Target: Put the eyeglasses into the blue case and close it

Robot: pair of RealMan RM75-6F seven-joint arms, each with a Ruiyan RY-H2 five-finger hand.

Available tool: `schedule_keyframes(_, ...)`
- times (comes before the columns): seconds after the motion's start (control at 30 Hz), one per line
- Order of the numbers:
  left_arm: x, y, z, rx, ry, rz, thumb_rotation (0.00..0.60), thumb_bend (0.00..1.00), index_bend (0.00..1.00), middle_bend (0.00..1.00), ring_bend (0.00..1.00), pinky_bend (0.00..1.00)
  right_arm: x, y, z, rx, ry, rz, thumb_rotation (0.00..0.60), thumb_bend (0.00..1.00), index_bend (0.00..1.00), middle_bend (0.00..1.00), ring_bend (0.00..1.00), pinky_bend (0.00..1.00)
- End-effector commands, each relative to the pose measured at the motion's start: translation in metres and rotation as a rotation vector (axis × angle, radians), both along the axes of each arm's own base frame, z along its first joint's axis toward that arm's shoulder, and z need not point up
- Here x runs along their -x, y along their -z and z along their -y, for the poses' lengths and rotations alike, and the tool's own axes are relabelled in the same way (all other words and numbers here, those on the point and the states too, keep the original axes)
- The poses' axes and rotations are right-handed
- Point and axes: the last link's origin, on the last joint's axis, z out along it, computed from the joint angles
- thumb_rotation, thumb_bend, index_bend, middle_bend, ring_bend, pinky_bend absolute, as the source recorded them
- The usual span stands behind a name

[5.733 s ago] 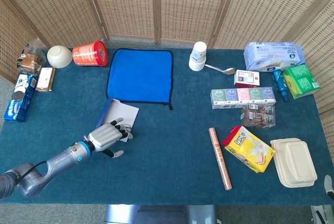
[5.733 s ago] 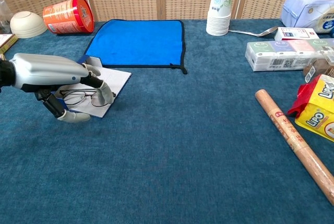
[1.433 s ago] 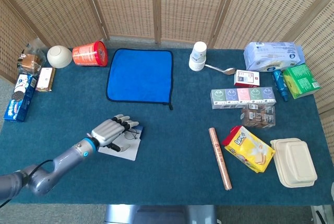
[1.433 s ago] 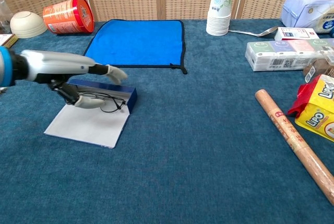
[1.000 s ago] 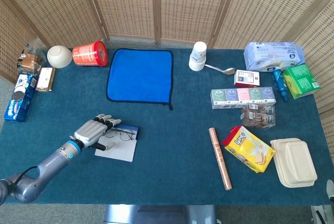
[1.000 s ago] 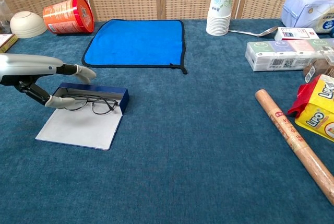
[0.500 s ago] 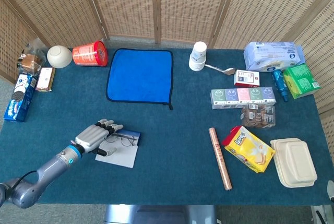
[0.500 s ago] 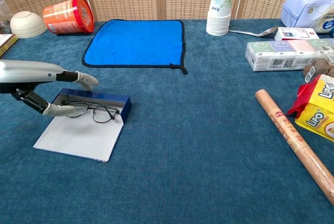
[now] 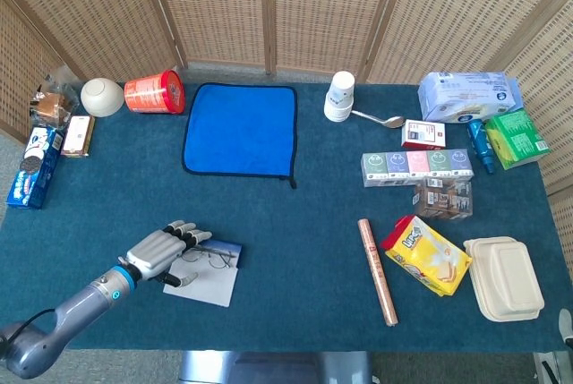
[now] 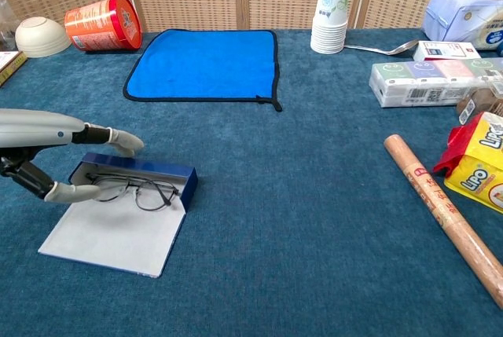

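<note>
The left robot hand (image 10: pixel 47 152), fingers spread and gripping nothing, has dragged the open blue rectangular case (image 10: pixel 137 173) nearer, the thin wire-framed eyeglasses (image 10: pixel 130 189) resting just beside its fingertips, so only closing remains.

bare cloth right of open case (image 10: pixel 134 188)

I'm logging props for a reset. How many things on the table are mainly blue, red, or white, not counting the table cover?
Blue: 4 - blue cloth, blue case, cookie pack, blue bottle
Red: 1 - red can
White: 5 - bowl, paper cup stack, takeout box, small box, big plastic pack
Total: 10
</note>
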Motion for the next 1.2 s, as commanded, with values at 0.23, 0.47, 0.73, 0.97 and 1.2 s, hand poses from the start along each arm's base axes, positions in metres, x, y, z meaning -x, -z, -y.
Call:
schedule_keyframes(0.23,-0.002,-0.013,0.013,-0.023,-0.012,0.050,0.294,0.35,0.00,0.03,0.00,0.00,0.000,0.001,0.003,-0.008,-0.011,0.005,0.600,0.35,0.00,0.02,0.00,0.09)
schedule_keyframes(0.47,0.000,-0.007,0.000,-0.033,-0.050,0.075,0.300,0.35,0.00,0.00,0.00,0.01,0.002,0.000,0.002,-0.006,-0.009,0.004,0.600,0.35,0.00,0.02,0.00,0.09)
schedule_keyframes(0.73,-0.004,0.011,-0.017,0.006,-0.089,0.086,0.294,0.35,0.00,0.03,0.00,0.06,0.005,-0.002,-0.003,0.003,0.007,0.003,0.600,0.35,0.00,0.02,0.00,0.09)
schedule_keyframes(0.97,-0.006,0.016,-0.011,0.059,-0.083,0.076,0.298,0.35,0.00,0.06,0.00,0.06,0.005,-0.004,-0.004,0.006,0.012,-0.003,0.600,0.35,0.00,0.02,0.00,0.09)
schedule_keyframes(1.2,-0.007,0.012,-0.001,0.092,-0.062,0.070,0.293,0.35,0.01,0.08,0.01,0.10,0.002,-0.003,-0.004,0.006,0.006,-0.003,0.600,0.35,0.00,0.02,0.00,0.09)
